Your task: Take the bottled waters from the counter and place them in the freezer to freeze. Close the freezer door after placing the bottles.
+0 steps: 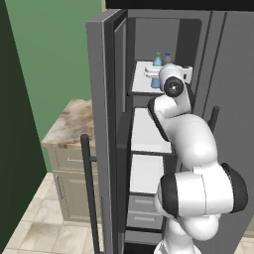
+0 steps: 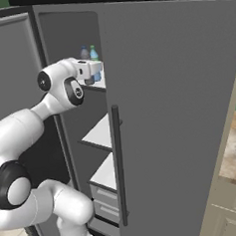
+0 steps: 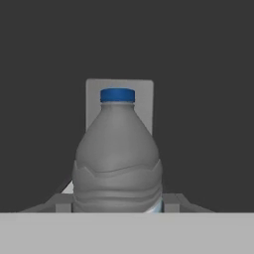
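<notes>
Two bottles [image 1: 158,69] side by side — on top freezer shelf [image 1: 141,84].

- Rendered light, flat and even; no visible lamp, no glare on the tall grey side-by-side fridge [image 1: 233,74].
- White shelves [image 1: 146,131] inside that fridge are bright; the cavity behind them is dim.
- Hand view: the grey-blue plastic bottle with blue cap [image 3: 117,154] is softly shaded against near-black, edges slightly soft.
- Base views are coarse and pixelated; no edge distortion.
</notes>
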Controlling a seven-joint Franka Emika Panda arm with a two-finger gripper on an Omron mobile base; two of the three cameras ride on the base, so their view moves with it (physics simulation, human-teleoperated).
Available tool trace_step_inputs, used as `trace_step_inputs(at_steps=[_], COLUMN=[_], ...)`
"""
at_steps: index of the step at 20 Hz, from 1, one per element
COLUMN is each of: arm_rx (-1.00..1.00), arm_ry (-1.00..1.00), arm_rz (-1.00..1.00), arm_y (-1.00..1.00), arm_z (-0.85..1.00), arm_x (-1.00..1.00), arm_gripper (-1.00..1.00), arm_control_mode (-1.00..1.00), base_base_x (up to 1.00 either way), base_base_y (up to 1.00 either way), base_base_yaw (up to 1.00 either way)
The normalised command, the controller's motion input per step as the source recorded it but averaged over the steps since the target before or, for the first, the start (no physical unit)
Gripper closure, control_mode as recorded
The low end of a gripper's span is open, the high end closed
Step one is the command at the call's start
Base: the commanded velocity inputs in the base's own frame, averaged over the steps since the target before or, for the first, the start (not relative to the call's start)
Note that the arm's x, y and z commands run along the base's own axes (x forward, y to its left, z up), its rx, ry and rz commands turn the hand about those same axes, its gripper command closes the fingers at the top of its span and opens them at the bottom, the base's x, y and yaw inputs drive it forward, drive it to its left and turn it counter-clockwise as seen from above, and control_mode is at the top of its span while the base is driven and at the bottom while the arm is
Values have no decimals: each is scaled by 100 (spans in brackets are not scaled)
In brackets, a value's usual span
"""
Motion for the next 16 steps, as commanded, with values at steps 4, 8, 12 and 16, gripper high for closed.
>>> trace_step_inputs(at_steps=[4,8,12,16], arm_rx=[0,0,0,0], arm_ry=[0,0,0,0], arm_rz=[0,0,0,0], arm_y=[0,0,0,0], arm_z=[-11,-13,-12,-11], arm_x=[0,0,3,6], arm_gripper=[100,100,100,100], arm_control_mode=[-100,-100,-100,-100], base_base_x=[0,0,0,0], base_base_y=[0,0,0,0], base_base_yaw=[0,0,0,0])
